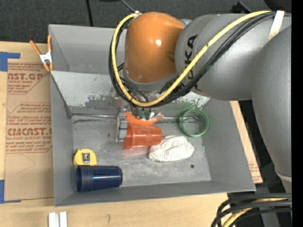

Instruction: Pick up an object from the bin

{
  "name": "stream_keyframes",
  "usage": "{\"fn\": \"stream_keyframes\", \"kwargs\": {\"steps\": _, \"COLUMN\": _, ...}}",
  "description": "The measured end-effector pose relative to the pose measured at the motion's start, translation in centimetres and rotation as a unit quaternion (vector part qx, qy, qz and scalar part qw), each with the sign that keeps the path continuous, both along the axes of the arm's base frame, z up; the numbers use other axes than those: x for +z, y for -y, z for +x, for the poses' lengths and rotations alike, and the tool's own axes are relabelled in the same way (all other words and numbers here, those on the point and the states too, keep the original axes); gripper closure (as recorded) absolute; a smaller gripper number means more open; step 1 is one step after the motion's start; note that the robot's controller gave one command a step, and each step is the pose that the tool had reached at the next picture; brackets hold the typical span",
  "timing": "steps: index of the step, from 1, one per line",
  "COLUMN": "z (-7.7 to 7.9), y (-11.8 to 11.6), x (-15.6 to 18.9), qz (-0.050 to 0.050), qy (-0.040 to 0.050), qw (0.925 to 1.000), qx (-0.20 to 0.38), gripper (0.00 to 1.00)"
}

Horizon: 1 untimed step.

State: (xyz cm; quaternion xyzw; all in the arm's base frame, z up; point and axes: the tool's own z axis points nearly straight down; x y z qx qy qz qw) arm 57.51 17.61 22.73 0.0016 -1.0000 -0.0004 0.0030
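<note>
The orange cup [142, 137] lies on its side, axis left-right

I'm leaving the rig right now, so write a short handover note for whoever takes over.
Claw: low over the middle of the bin, at the orange cup, which lies on its side.
Nearby: white cloth beside that cup, green ring above the cloth in the view. Tape measure and blue cup in the lower left corner.
Done: nothing lifted yet.
Left: grip one thing and lift it out.

Two cups [142, 137] [98, 178], one tape measure [84, 157], one ring [193, 122], one white net [171, 149]
</note>
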Motion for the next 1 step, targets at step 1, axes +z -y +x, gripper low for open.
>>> {"fn": "stream_keyframes", "kwargs": {"steps": 1, "z": 0.16, "y": 0.09, "x": 0.51, "qz": 0.001, "qy": 0.0039, "qw": 1.0, "qx": -0.001, "gripper": 0.0}}
